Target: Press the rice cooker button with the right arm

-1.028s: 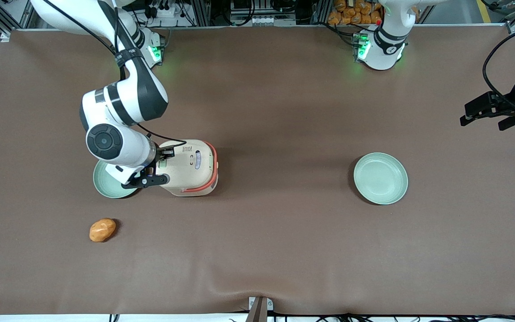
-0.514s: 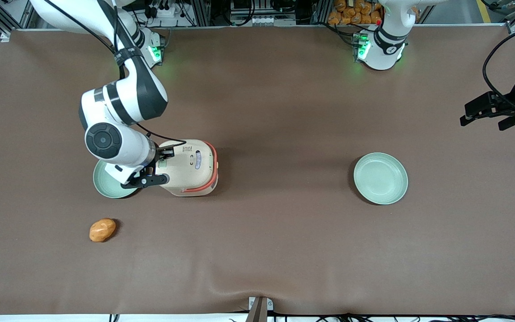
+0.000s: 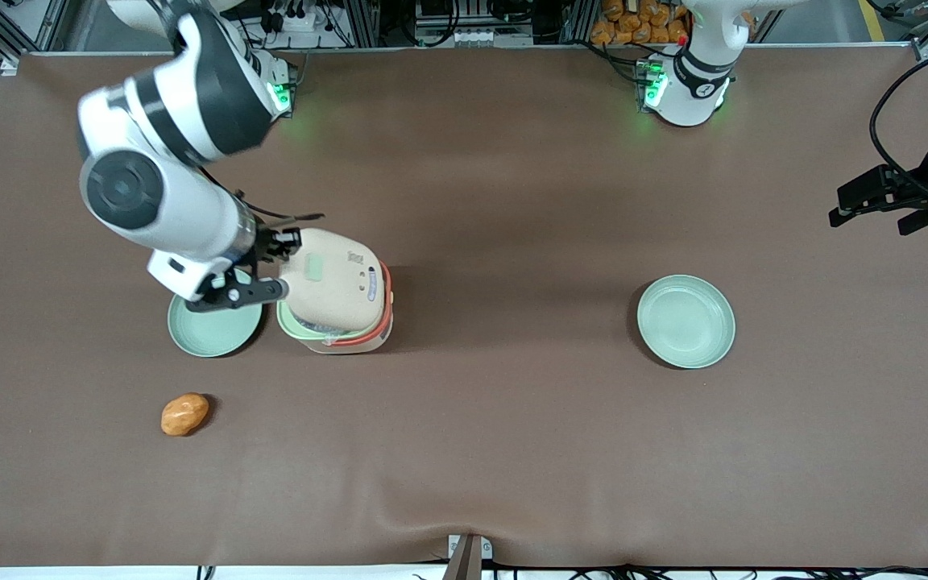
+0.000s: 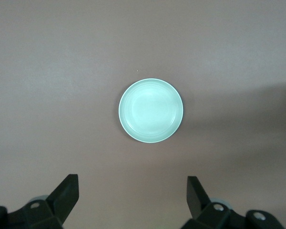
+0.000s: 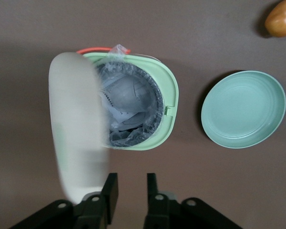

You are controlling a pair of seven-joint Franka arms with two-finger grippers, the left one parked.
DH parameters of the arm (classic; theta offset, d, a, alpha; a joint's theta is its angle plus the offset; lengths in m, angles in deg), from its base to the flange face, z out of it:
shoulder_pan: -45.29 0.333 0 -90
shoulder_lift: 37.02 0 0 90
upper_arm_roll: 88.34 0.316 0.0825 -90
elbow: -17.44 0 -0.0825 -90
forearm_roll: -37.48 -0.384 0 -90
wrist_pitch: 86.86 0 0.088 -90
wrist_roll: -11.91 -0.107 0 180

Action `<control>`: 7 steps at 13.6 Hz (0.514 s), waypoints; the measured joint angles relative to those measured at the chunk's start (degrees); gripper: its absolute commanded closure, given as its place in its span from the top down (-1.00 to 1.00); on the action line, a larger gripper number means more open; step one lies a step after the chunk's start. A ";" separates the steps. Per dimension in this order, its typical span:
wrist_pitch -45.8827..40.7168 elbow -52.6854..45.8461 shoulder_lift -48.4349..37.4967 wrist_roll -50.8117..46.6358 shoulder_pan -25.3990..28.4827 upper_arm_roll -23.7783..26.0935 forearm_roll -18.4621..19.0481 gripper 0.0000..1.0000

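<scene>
Carried above the working arm's end of the table, the gripper point(image 3: 271, 262) is seen beside the raised lid of the rice cooker point(image 3: 339, 302), above the far edge of a plate point(image 3: 214, 326). Its two black fingers point(image 5: 109, 191) are set close together with only a narrow gap between them, and nothing is held. The right arm point(image 3: 166, 153) is bent over the brown table mat point(image 3: 512, 201), a white jointed limb with black bands; its round black-capped joint is turned toward the front camera and the wrist is angled down toward the cooker.

The rice cooker is a small rounded-square pot with a cream lid point(image 3: 327, 278), an orange-red band and a pale green inner rim point(image 5: 169, 102). The lid is tilted open, and crumpled clear plastic over a dark liner is seen inside the pot in the wrist view. The button point(image 3: 316, 267), a small pale green rounded-rectangle patch, lies on the lifted lid, just beside the fingertips.

A smooth round pale green plate is set just beside the cooker, under the gripper. A second plate point(image 3: 685, 321) lies well apart, toward the parked arm's end. A small glossy orange-brown lump point(image 3: 184, 414) rests nearer the front camera than the first plate.
</scene>
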 measured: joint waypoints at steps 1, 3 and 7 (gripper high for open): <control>-1.36 -1.64 -0.51 0.00 -0.06 0.00 -0.04 0.50; -2.95 -3.55 -1.72 0.00 -0.39 -0.04 -0.06 1.00; -3.22 -4.27 -4.49 0.01 -4.31 -0.22 -0.05 1.00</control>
